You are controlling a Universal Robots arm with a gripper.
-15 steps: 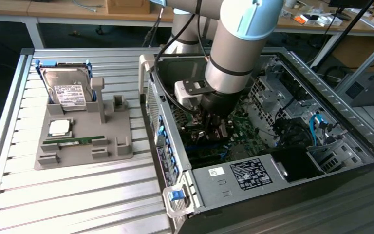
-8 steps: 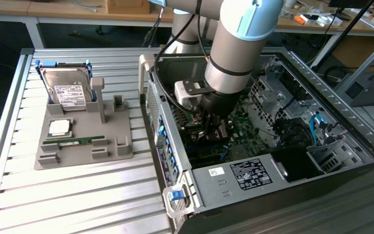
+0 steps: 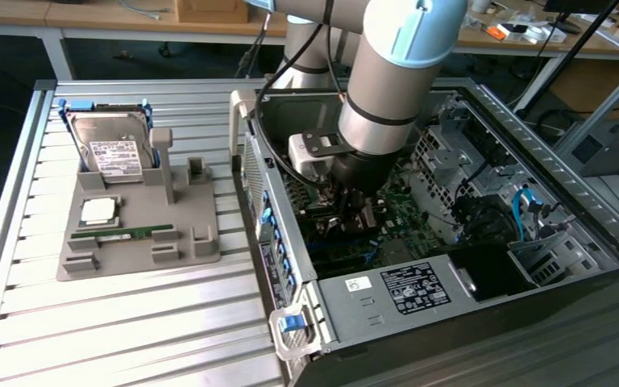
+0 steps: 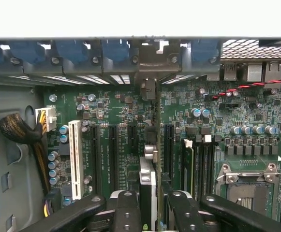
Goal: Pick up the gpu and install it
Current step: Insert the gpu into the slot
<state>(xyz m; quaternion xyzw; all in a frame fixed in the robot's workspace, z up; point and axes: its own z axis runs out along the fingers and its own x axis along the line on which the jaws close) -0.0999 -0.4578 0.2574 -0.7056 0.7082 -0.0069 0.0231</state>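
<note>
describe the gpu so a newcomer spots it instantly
Start at the open computer case on the exterior view's right, where the arm reaches in. Over the green motherboard, the gripper holds the gpu edge-on between its fingers. Unlike the seated memory sticks nearby, it's gripped.

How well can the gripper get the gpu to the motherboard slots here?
Probably well: the gripper holds the gpu edge-on just above the motherboard, inside the open case, with nothing seen between them.
</note>
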